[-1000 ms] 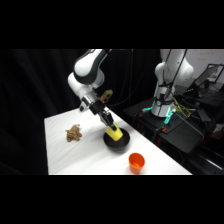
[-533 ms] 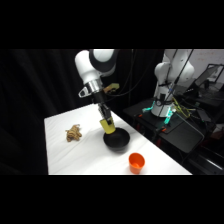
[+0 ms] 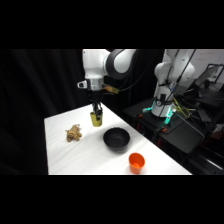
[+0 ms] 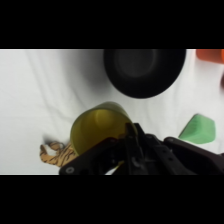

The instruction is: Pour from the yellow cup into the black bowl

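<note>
Side view, cup: the yellow cup [image 3: 96, 118] hangs upright in the gripper [image 3: 96, 111], above the white table [image 3: 65, 155], up and to the left of the black bowl [image 3: 116, 138].
Side view, bowl: it sits on the table, apart from the cup, with an orange cup [image 3: 136, 161] near the front edge and a small brown object [image 3: 73, 133] to the left.
Side view, step: I judge the cup is in carry, away from the bowl; doing it well means keeping it level and setting it down clear of the brown object.
Wrist view, cup: the yellow cup [image 4: 100, 125] fills the lower middle, mouth toward the camera.
Wrist view, gripper: the gripper [image 4: 127, 145] is clamped on the cup's rim, one finger at its wall.
Wrist view, bowl: the black bowl [image 4: 145, 70] lies beyond, not under the cup; a green object [image 4: 197, 127] sits right.
</note>
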{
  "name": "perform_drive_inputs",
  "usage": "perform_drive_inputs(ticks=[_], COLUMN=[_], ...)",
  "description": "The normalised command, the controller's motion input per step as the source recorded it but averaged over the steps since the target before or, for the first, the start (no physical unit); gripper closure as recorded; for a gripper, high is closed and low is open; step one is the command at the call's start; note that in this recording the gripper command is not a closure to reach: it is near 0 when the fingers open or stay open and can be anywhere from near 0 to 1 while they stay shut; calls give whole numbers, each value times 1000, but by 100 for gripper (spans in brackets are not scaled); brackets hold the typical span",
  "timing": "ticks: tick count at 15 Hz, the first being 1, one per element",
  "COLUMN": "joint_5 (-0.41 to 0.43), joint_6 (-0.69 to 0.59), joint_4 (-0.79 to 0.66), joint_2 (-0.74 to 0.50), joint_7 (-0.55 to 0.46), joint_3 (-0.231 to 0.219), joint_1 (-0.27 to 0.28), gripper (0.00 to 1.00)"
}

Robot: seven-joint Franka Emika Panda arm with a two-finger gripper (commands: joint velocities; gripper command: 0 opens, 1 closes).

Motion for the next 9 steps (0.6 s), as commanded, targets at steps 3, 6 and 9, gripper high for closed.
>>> perform_drive_inputs(ticks=[3, 6, 9], joint_5=[-493, -209, 27], joint_6=[65, -78, -56], joint_4=[274, 362, 311], joint_2=[166, 243, 332], joint_7=[458, 238, 120], joint_3=[-252, -152, -22], joint_1=[-62, -79, -51], gripper=[15, 15, 15])
